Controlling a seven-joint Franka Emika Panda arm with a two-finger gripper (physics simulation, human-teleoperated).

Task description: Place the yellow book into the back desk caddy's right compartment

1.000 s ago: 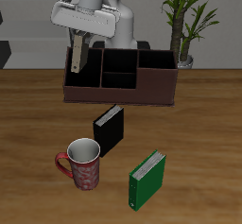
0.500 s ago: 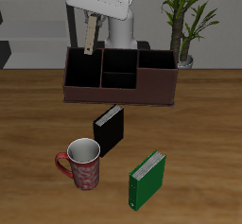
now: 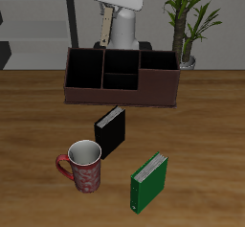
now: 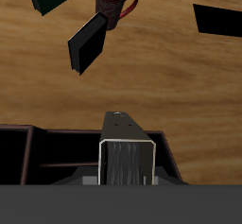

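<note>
The pincer (image 3: 107, 25) had risen and swung across within the last second: a second earlier it hung low over one end section of the back desk caddy (image 3: 122, 78), half a second earlier it was higher, and now it stood above and behind the caddy's middle, with the yellow book (image 3: 106, 27) hanging upright from it, clear of the rim. The fingers themselves showed only in part, on either side of the book's upper end, but the book dangling in mid-air suggested they were pressed on its upper part. I judged this a carry across the caddy toward the right compartment (image 3: 157, 70), the wide undivided section at the end nearer the potted plant (image 3: 188, 18); the lowering was not yet begun.

The exterior view showed the whole layout: the caddy's three sections, the black book (image 3: 110, 131) standing in front of it on the worktop (image 3: 201, 145), the patterned mug (image 3: 82, 167) and the green book (image 3: 147, 181) nearer the front edge. The wrist view gave what that one could not: the yellow book's edge (image 4: 127, 157) seen straight down its length, with the caddy's dark dividers (image 4: 38, 154) directly beneath it, so the book hung over the caddy rather than behind it. It also caught the mug (image 4: 113, 0) and the black book (image 4: 86, 44).
</note>
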